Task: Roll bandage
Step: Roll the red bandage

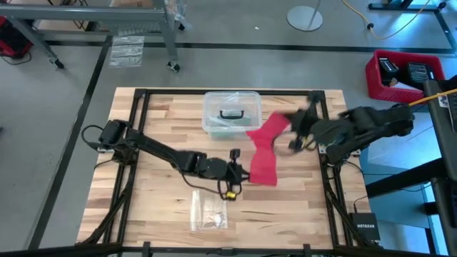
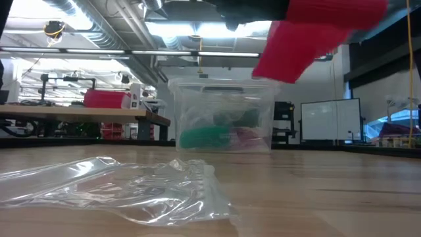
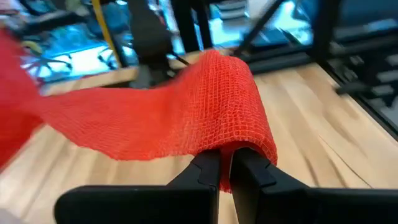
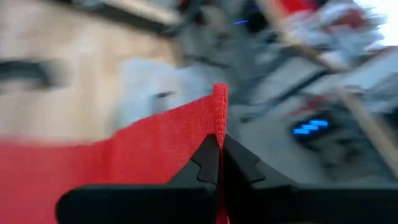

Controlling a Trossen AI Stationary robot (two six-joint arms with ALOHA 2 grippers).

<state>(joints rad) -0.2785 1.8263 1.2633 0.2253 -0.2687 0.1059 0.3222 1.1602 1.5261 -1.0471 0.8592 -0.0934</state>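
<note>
High view | long red soft mesh fabric bandage (image 1: 265,153) mid-frame, off the wooden table (image 1: 157,214) | left tool (image 1: 241,173) clenched on its lower end, right tool (image 1: 291,128) clenched on upper end | prob. stretched between both so rolling can start | not rolled yet

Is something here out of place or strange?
Nothing looks damaged or spilled. The bandage hangs twisted above the table, pinched at each end by the left gripper and right gripper. A crumpled bag lies flat.
</note>
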